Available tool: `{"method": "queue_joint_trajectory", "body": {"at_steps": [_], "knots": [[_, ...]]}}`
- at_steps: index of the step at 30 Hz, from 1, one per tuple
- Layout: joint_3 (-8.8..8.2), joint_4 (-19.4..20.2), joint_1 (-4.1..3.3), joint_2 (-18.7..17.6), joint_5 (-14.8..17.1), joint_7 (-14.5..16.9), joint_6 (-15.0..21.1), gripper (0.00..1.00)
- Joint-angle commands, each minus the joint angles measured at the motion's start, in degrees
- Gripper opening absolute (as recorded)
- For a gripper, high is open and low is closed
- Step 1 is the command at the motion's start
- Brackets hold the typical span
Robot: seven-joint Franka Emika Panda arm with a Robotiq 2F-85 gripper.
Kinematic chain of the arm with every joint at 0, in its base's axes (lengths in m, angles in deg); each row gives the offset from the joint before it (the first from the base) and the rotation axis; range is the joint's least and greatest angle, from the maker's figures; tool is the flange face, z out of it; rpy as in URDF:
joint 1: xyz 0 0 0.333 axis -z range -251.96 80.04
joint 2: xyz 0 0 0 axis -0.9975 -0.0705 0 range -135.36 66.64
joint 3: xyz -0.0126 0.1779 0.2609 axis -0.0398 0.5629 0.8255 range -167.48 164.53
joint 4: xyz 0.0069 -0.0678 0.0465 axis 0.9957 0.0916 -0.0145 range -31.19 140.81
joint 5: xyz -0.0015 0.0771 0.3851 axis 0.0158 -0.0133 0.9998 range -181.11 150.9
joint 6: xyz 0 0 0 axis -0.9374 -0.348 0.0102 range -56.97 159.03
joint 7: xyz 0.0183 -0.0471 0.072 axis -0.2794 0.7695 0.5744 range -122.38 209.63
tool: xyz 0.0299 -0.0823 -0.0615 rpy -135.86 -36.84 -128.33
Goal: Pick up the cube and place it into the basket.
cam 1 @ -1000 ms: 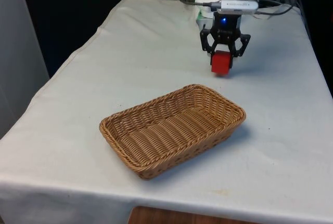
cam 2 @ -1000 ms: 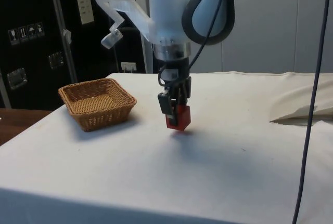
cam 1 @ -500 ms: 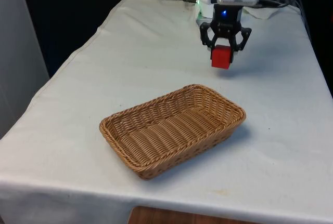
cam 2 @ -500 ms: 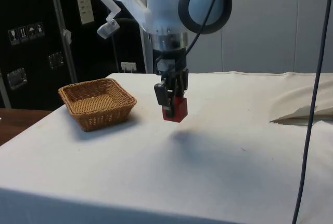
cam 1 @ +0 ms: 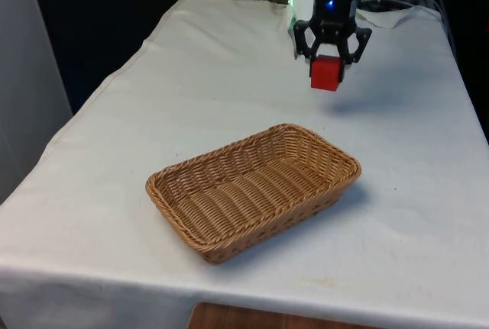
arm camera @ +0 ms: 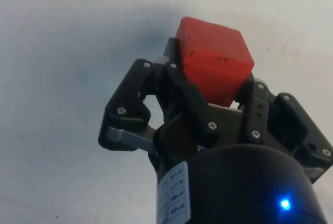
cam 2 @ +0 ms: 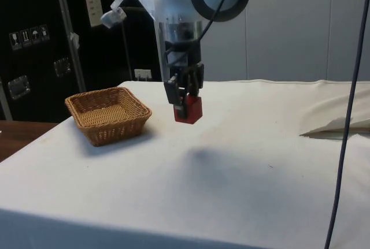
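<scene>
I see the gripper (cam 1: 328, 60) pointing straight down, jaws closed on the red cube (cam 1: 325, 73). Cube hangs clear above the cloth, beyond the basket (cam 1: 252, 189).

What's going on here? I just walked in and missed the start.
The black two-finger gripper holds a small red cube in the air above the white cloth-covered table. The woven wicker basket sits empty nearer the front view's camera; the cube isn't over it yet.

Red cube (arm camera: 214, 66) clamped between black gripper (arm camera: 210, 96) fingers, protruding past the fingertips, above white cloth (arm camera: 62, 52) bearing a soft shadow.
</scene>
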Motion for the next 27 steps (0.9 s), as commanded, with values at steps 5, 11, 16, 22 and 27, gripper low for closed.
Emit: {"method": "queue_joint_trajectory", "body": {"at_steps": [5, 11, 16, 22, 27], "knots": [[-0.06, -0.97, 0.0, 1.49, 0.0, -0.34, -2.64, 0.01], [-0.06, -2.06, 0.0, 2.69, 0.06, -0.52, -4.81, 0.01], [-0.06, -2.75, 0.0, 3.38, 0.0, -0.63, -6.25, 0.01], [-0.06, -3.84, 0.0, 4.7, 0.0, -0.74, -8.59, 0.01], [-0.06, -4.58, 0.0, 5.56, 0.0, -0.8, -10.2, 0.01]]}}
